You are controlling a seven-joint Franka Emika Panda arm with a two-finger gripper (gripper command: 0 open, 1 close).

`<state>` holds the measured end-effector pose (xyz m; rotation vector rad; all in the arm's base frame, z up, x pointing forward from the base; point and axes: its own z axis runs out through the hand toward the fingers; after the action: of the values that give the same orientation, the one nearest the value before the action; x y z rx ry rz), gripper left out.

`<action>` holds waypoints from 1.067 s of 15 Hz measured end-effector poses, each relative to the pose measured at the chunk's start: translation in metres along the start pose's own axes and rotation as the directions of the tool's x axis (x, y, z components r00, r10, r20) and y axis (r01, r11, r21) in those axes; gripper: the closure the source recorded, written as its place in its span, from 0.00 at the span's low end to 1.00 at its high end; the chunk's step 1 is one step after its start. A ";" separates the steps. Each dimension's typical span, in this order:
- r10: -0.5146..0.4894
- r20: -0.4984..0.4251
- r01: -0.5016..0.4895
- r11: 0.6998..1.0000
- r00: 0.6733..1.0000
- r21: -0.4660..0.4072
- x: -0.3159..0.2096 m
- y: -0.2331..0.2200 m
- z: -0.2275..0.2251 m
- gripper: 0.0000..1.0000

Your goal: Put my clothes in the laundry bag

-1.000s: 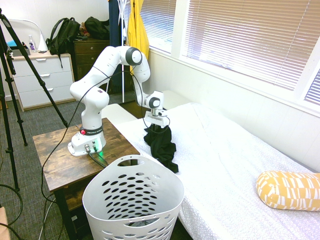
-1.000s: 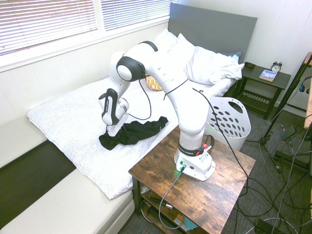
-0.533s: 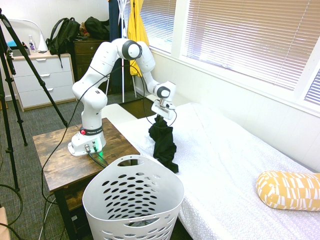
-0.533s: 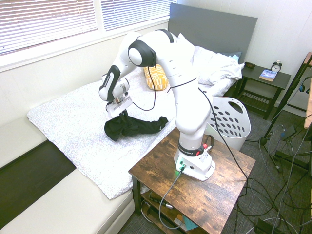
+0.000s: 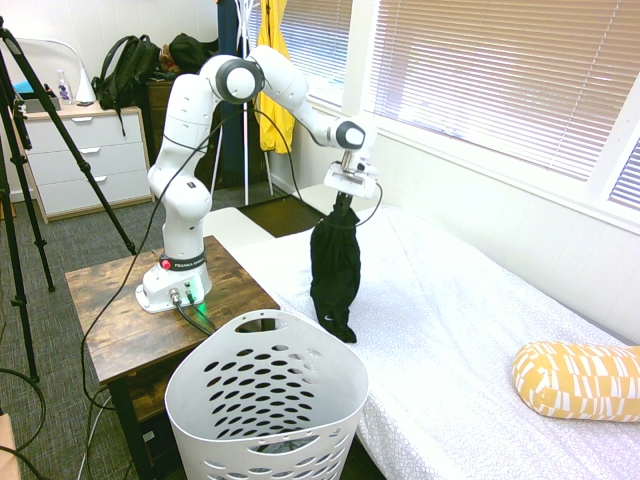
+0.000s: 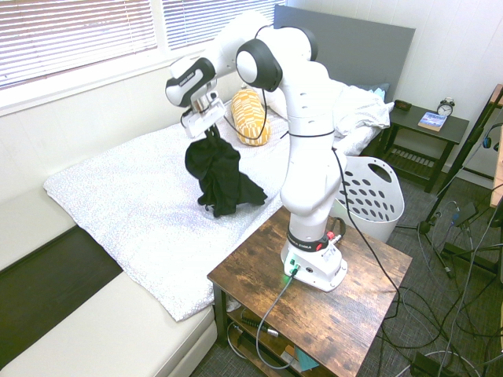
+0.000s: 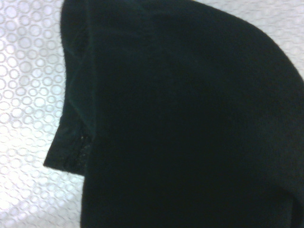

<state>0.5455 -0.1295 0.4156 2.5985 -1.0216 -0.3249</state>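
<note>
Gripper [image 5: 344, 197] closed tight on the top end of our black garment [image 5: 336, 262], w/ the cloth pinched btwn the fingertips & hanging below over the bed [image 5: 440, 300].

Our 1st ext. view shows what the 2nd can't: the small white mark near the garment's low end, & the open mouth of the laundry basket [image 5: 268, 390], w/ something dark low inside, too hidden for us to name. It also gives us the yellow garment [image 5: 272, 75] hanging by the window & the backpack [image 5: 124, 70] on the white dresser [image 5: 90, 160].

2nd ext. view gives us the grey headboard [image 6: 346, 51], white pillows/bedding [image 6: 354, 110], & the alarm clock [image 6: 446, 107] + blue book [image 6: 431, 121] on the dark side table [image 6: 424, 145]; there the basket is partly behind the arm. Yellow patterned pillow [image 6: 250, 118] shows in both ext. views.

Wrist view: only we get the cloth up close, a dark rounded fold w/ a flap sticking out at one side, over the bedcover's ring pattern.

Garment's long axis runs abt. vertical, top end up at the gripper, marked end down twd the bed edge near the basket. In the 2nd ext. view its lower part flares out twd the wooden table [image 6: 338, 314]. The low end touches the bed.
</note>
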 end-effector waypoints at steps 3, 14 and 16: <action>0.026 -0.054 -0.029 0.998 0.998 -0.053 0.005 0.069 -0.060 1.00; 0.037 0.179 0.049 0.891 0.983 -0.451 -0.041 0.368 -0.130 1.00; 0.075 0.297 0.080 0.875 0.952 -0.477 -0.035 0.404 -0.081 1.00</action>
<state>0.2980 -0.3663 0.6474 2.1276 -0.8854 -0.8898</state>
